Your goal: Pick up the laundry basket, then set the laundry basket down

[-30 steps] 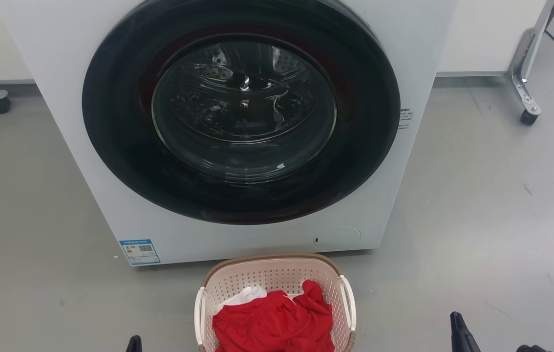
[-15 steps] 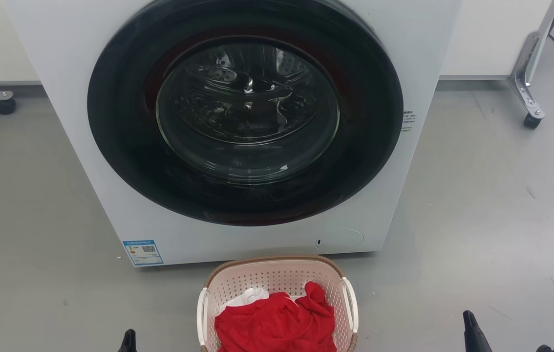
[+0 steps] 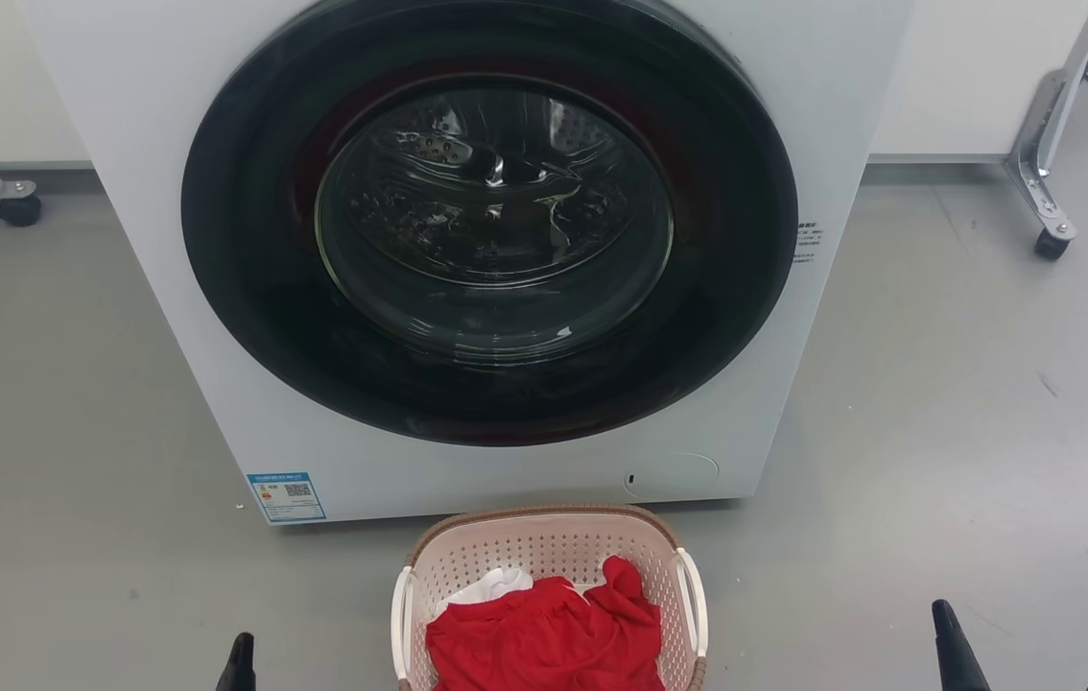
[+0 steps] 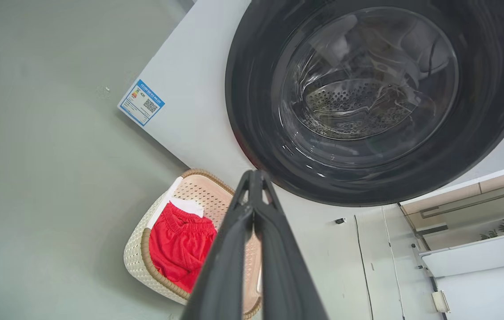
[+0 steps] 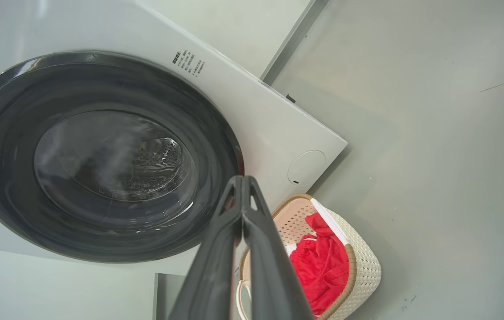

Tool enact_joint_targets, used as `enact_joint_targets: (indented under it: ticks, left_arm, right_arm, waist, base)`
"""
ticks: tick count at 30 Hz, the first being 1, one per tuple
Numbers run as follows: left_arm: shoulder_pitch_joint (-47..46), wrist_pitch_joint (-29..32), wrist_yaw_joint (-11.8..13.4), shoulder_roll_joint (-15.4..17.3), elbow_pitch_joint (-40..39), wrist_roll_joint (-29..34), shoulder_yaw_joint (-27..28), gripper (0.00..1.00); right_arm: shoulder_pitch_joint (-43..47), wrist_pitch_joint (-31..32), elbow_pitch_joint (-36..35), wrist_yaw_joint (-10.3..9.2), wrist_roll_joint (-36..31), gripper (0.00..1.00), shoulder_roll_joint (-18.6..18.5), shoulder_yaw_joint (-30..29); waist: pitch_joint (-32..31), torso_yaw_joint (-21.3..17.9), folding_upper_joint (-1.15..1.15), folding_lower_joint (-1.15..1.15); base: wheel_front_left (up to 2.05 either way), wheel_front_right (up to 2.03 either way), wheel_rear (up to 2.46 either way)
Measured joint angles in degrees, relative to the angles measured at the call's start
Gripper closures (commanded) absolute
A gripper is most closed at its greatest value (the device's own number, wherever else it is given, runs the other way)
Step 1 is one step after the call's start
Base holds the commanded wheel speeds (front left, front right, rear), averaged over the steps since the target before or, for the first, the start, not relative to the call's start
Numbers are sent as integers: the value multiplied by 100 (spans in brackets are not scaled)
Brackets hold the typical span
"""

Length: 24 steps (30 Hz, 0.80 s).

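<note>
Grey floor (image 3: 937, 403) runs to a pale wall at the far side, with a white front-loading washer (image 3: 170, 288) standing at centre; its round dark door (image 3: 247, 317) is shut and the steel drum shows through the glass. Blue label (image 3: 286, 495): lower left corner of the washer front. Laundry basket (image 3: 544, 547): on the floor just in front of the washer's base, upright, brown rim uppermost, one white handle on each side. Inside it lies a crumpled red garment (image 3: 544, 643) with a white cloth (image 3: 491, 583) tucked at its far left. Left gripper (image 4: 255, 178): jaws pressed together at the tips, holding nothing, raised above the floor to the left of the basket and apart from it. Right gripper (image 5: 242, 182): jaws likewise pressed together and empty, off to the right of the basket, farther from it than the left. Wheeled metal frame (image 3: 1043, 192): far right, beside the wall; another castor (image 3: 18, 209) at far left.
</note>
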Motion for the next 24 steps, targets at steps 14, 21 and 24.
enact_joint_targets:
  ticks: [14, 21, 24]
  left_arm:
    - [-210, 296, -199, -21, 81, -1180, 216, 100]
    - [-304, 443, -289, -36, 125, -1731, 325, 100]
    - [-348, 494, -311, -37, 133, -2001, 378, 100]
  right_arm:
    - [-183, 285, 142, 197, 1129, 100, 5, -344]
    - [-259, 413, 230, 303, 1693, 100, 8, -521]
    - [-301, 497, 248, 354, 1941, 100, 8, -593]
  waist:
    - [-34, 44, 0, 0]
    - [-51, 67, 0, 0]
    - [-58, 77, 0, 0]
  base:
    - [0, 0, 0]
    - [0, 0, 0]
    - [0, 0, 0]
